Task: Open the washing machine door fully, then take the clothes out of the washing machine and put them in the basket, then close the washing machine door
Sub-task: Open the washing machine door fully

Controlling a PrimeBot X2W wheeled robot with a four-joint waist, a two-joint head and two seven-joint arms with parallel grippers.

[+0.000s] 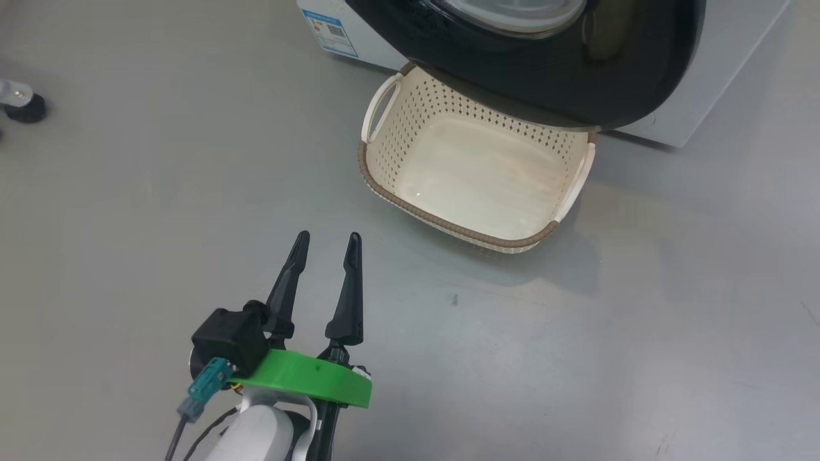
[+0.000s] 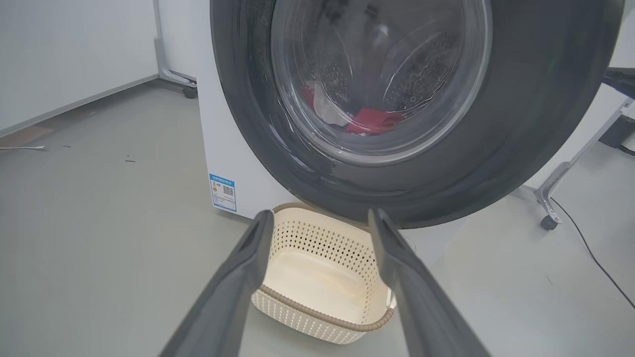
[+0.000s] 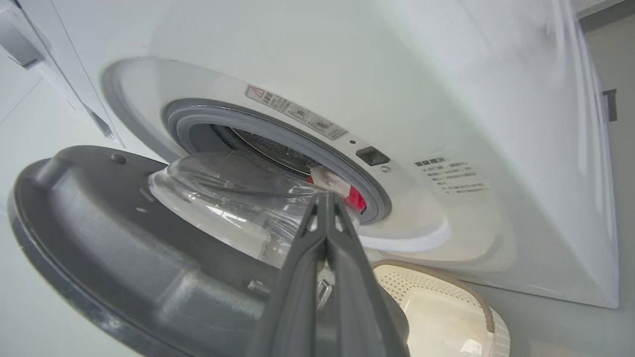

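Note:
The washing machine door stands partly open, its black rim hanging over the far side of the basket. Red and white clothes lie in the drum, seen through the door's glass. My left gripper is open and holds nothing, high over the floor in front of the basket. My right gripper is shut with nothing in it. It sits between the door's inner side and the washing machine front, tips pointing at the clothes by the grey seal.
The basket sits on grey floor right against the machine. A wheeled metal stand leg and a black cable lie to the machine's right. Another caster is at the far left.

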